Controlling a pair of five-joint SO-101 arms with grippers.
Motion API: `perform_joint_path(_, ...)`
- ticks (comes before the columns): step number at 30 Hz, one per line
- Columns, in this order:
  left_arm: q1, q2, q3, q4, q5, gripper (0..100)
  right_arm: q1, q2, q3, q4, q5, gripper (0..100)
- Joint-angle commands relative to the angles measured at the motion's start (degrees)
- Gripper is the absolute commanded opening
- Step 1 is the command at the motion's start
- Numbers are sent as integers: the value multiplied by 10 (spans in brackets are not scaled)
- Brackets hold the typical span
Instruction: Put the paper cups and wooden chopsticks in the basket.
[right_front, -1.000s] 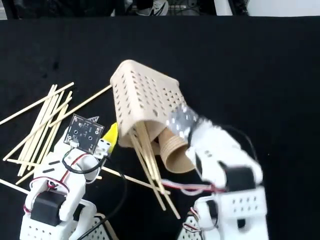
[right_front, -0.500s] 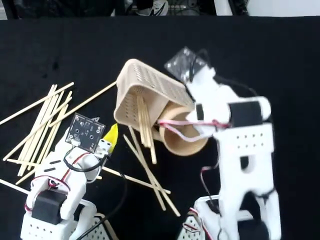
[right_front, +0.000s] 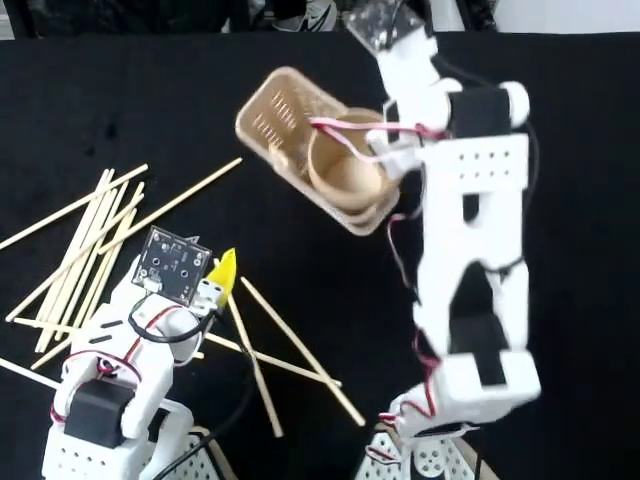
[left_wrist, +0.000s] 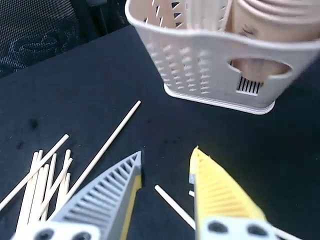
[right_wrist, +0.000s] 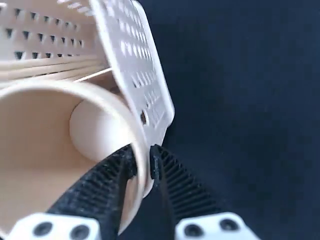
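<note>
Black counter (right_front: 590, 150) lay beneath both grippers. The perforated basket (right_front: 275, 115) was held tilted by the right gripper (right_wrist: 145, 150), its jaws pinching the basket wall and the rim of the paper cup (right_front: 345, 175) together, the cup sitting inside the basket with several wooden chopsticks (right_wrist: 50, 72) beyond it. The left gripper (left_wrist: 166, 152) stood spread and held nothing, well above the counter, with loose chopsticks (right_front: 85, 240) scattered close on either side and the basket farther ahead.
</note>
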Motion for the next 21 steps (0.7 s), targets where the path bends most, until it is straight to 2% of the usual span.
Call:
perform_joint_path(1,-4,1,4,-11,5,166,17,95,-92,20,0,18)
perform_joint_path(8,-3,1,5,-12,5,166,18,160,-183,20,42,245)
perform_joint_path(14,-3,1,33,-43,5,166,18,142,-229,20,43,250)
perform_joint_path(21,-3,1,52,-62,5,166,9,65,-211,20,40,250)
